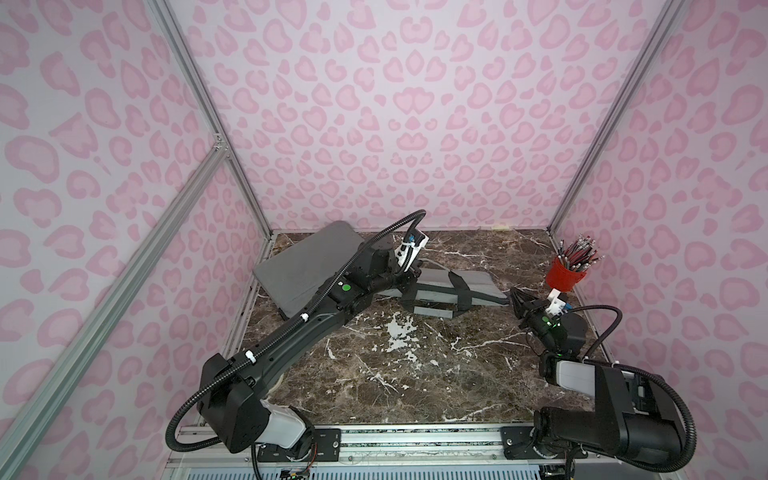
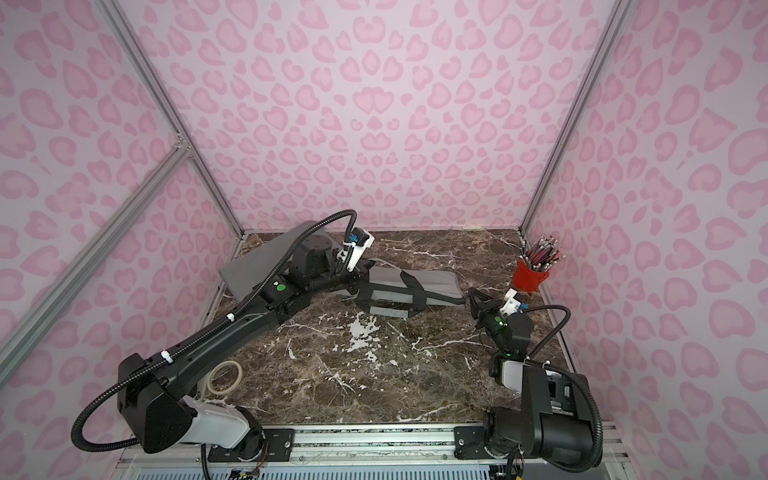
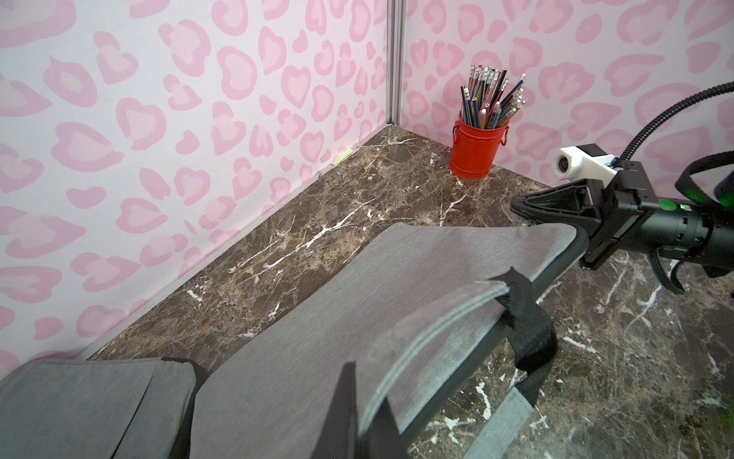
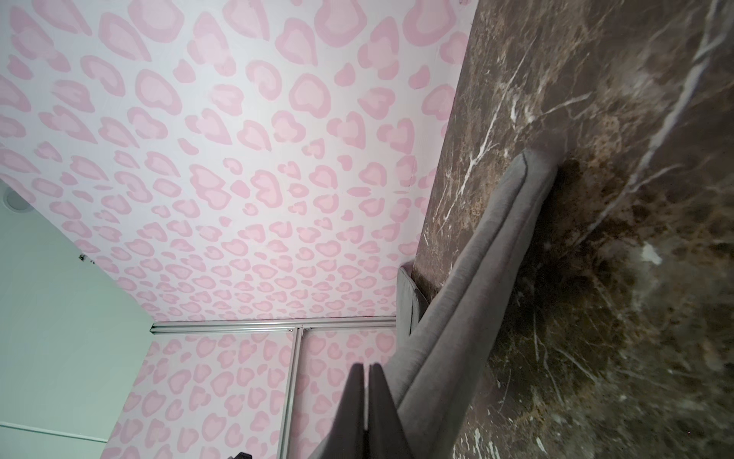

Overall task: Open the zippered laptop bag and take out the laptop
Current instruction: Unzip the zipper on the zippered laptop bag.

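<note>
The bag [image 1: 478, 284] is held up, tilted, at the back middle of the table [image 1: 415, 374], its long edges roughly parallel to the back wall, with a strip of open marble between the two. Its black straps [image 1: 459, 297] spill over the front edge. The left gripper [image 3: 367, 383] sits at the bag's left end, its fingers [image 3: 345, 405] pinching the lip of the grey fabric. The right gripper [image 4: 366, 365] is at the bag's right corner, its fingers pressed together with nothing seen between them and the bag's edge lying just beside one finger. A grey pad [image 1: 307, 266] fills the back left corner, reaching the left rail and touching the bag's left end. The cup [image 1: 565, 276] stands by the right wall, near the right gripper. Wide open marble lies in front of the bag, except for a tape roll [image 2: 224, 376] at the left arm's base.
</note>
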### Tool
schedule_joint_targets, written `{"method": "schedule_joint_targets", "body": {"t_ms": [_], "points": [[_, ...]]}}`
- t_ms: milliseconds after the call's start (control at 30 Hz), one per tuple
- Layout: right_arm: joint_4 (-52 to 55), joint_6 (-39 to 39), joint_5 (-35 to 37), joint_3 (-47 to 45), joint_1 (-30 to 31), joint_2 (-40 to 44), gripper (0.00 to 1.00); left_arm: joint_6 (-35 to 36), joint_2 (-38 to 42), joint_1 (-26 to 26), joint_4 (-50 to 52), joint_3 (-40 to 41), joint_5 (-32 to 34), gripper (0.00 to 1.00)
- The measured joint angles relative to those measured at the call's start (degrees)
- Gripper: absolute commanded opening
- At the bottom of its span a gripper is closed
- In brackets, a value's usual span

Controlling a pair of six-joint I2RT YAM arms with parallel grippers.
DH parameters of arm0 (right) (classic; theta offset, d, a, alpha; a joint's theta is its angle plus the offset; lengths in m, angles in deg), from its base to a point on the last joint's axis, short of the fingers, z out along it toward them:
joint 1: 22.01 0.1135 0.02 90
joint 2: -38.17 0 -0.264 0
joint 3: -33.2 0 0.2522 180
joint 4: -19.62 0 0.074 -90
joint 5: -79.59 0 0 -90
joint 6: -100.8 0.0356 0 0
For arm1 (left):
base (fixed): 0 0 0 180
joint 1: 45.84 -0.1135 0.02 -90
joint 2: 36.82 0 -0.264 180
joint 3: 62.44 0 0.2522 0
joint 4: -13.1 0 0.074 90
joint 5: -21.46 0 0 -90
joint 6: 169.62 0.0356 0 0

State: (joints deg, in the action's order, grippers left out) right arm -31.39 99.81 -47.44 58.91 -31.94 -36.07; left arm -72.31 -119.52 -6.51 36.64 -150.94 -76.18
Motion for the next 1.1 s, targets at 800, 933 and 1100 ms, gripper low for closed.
{"method": "schedule_joint_targets", "body": {"t_ms": [800, 933, 1100], "points": [[45.97, -31.01, 6.45, 19.26, 0.09, 20.63, 0.00, -1.88, -1.44, 0.00, -1.73, -1.88, -1.18, 0.01], [50.82, -35.89, 7.06, 22.23, 0.96, 20.96, 0.00, -2.27, -1.51, 0.00, -1.79, -2.95, -0.90, 0.01], [55.30, -39.63, 7.45, 24.90, 0.76, 22.82, 0.00, -2.21, -1.33, 0.00, -2.10, -3.26, 3.06, 0.01]]}}
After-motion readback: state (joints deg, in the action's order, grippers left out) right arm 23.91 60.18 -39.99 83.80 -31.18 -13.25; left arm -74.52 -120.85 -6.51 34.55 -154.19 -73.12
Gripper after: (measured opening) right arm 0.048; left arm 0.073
